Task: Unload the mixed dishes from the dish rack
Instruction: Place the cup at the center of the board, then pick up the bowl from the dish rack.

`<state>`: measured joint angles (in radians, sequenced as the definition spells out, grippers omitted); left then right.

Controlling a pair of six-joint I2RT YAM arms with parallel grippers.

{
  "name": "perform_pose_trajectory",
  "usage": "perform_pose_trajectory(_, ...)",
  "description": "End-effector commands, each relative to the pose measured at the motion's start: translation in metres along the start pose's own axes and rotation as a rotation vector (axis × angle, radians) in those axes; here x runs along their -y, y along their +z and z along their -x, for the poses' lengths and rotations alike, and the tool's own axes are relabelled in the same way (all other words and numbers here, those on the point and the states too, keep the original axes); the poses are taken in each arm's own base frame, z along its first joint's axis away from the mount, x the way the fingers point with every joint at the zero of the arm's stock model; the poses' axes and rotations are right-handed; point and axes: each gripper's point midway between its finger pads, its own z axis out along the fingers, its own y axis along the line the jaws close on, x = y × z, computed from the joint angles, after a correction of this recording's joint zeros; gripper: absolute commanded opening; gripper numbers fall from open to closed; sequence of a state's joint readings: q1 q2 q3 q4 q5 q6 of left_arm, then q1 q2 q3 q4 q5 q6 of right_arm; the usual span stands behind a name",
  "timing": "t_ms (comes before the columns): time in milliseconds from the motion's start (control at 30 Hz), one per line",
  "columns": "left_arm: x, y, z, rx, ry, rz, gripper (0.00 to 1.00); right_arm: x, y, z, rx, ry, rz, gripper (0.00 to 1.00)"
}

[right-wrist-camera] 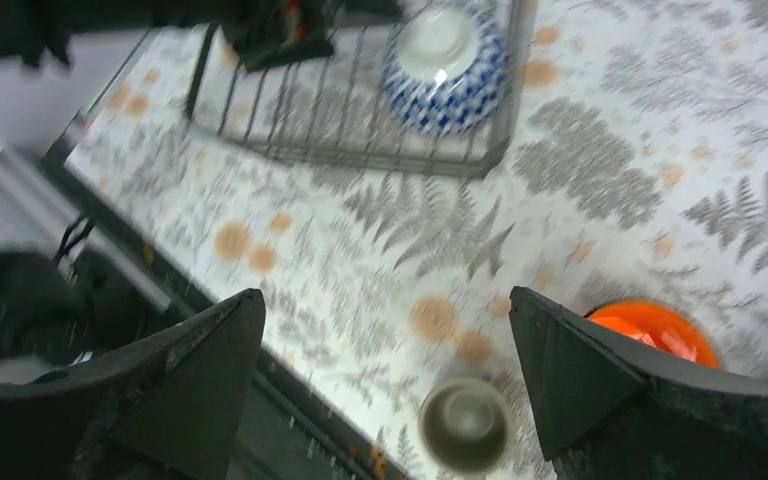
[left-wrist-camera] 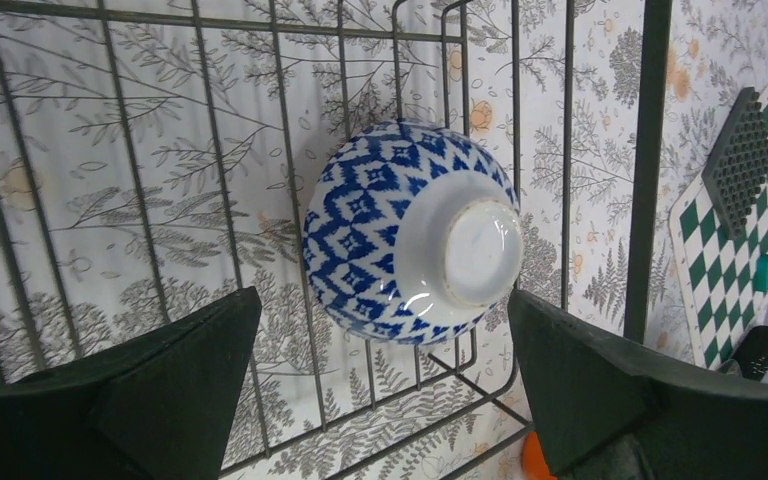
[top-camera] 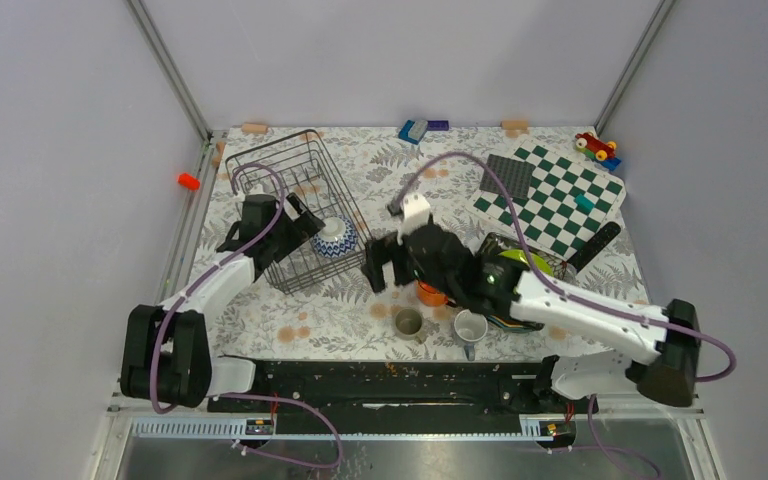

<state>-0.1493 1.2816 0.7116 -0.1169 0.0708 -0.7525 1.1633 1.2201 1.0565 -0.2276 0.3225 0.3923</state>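
Lying tipped in the near right corner of the dish rack [top-camera: 290, 165], on the left half of the desk [top-camera: 355, 335], the patterned bowl [top-camera: 333, 238] shows its white foot. The left gripper [top-camera: 303, 218] hangs just left of it, spread wide and empty. The right gripper [top-camera: 384, 268], likewise released and empty, hovers beside the orange mug [top-camera: 430, 293]; the grey cup [top-camera: 408, 322] and white mug [top-camera: 470, 326] stand nearer.

Lab test cell, plain walls [top-camera: 50, 150]
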Motion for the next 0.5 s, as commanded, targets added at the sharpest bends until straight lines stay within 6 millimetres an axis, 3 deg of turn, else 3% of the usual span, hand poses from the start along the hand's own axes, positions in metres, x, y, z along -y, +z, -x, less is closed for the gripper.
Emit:
perform_pose_trajectory(0,0.037,0.006,0.018,0.028,-0.015,-0.163,0.99,0.035,0.039,0.033,-0.062,0.015,-0.112,1.0)
perform_pose_trajectory(233,0.033,0.018,0.013,0.016,-0.056,-0.178,0.99,0.059,0.114,0.058,-0.149,-0.109,-0.261,1.0)
perform_pose_trajectory(467,0.018,0.019,0.015,0.039,-0.093,-0.117,0.99,0.072,0.176,0.052,-0.193,-0.063,-0.25,1.0)
